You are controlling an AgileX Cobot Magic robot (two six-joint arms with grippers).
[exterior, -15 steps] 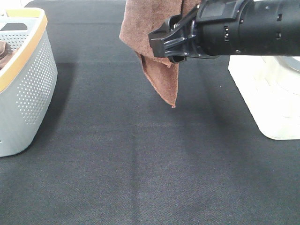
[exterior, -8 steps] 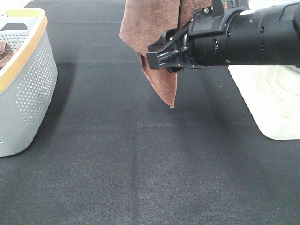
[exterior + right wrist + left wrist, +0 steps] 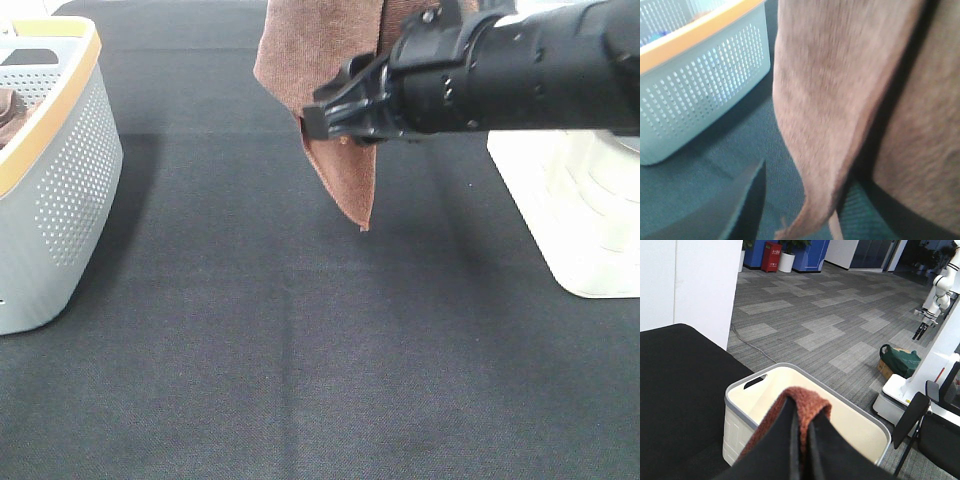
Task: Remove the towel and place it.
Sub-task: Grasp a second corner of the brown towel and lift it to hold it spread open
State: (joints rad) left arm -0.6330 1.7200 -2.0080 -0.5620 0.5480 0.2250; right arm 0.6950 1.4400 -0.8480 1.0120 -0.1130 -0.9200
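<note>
The reddish-brown towel (image 3: 320, 60) hangs over the middle of the black table, its lower corner a little above the cloth. My left gripper (image 3: 800, 440) is shut on the towel's top fold (image 3: 807, 400); in the high view it is above the picture's top edge. My right gripper (image 3: 325, 115) reaches in from the right at the towel's hanging part. In the right wrist view its fingers (image 3: 742, 205) stand apart, with the towel (image 3: 840, 100) hanging between them, and it grips nothing.
A grey perforated basket with an orange rim (image 3: 60, 190) stands at the left edge, with a dark brown bunched item (image 3: 8, 110) inside. A white bin (image 3: 580, 210) stands at the right; it also shows in the left wrist view (image 3: 840, 405). A black cloth covers the table (image 3: 300, 350).
My right gripper has moved a little left and down, closing in on the hanging towel, and its wrist has turned. The towel hangs as before.
</note>
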